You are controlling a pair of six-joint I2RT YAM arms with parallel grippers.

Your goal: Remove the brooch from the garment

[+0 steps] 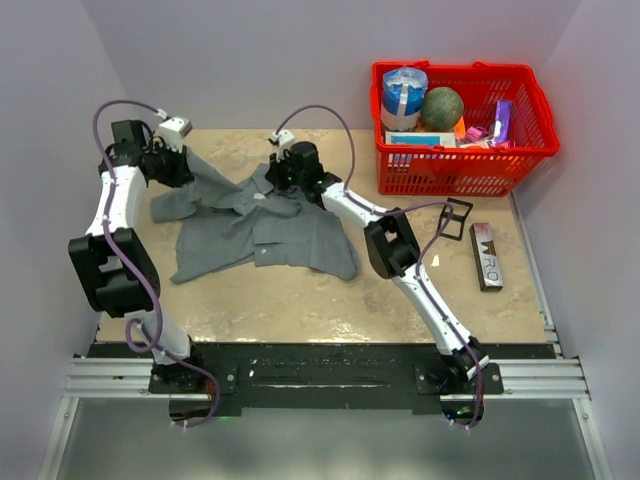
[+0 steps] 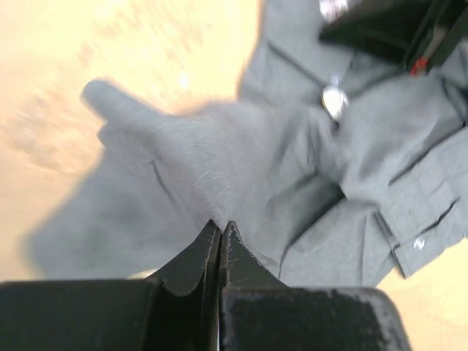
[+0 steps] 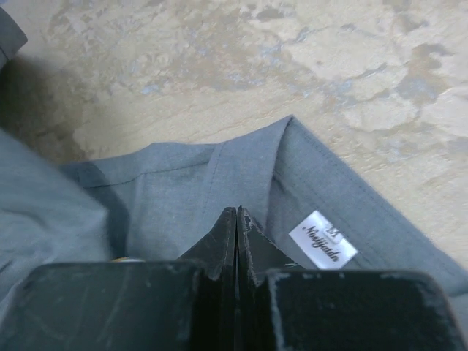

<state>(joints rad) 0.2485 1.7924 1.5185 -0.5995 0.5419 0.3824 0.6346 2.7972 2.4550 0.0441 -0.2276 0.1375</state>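
Note:
The grey shirt (image 1: 260,228) lies crumpled on the table. The brooch (image 2: 335,100) is a small round pale-gold disc pinned near the collar, and it shows as a pale spot in the top view (image 1: 258,197). My left gripper (image 1: 178,166) is shut on a raised fold of the shirt (image 2: 219,190), tips pinching the cloth (image 2: 221,224). My right gripper (image 1: 285,172) is shut with its tips (image 3: 236,211) over the inside of the collar, next to the white label (image 3: 322,240). A yellow sliver (image 3: 129,259) peeks out by its left finger.
A red basket (image 1: 462,165) full of items stands at the back right. A dark flat box (image 1: 487,256) and a black square frame (image 1: 458,217) lie right of the shirt. Bare table (image 1: 300,300) lies in front of the shirt.

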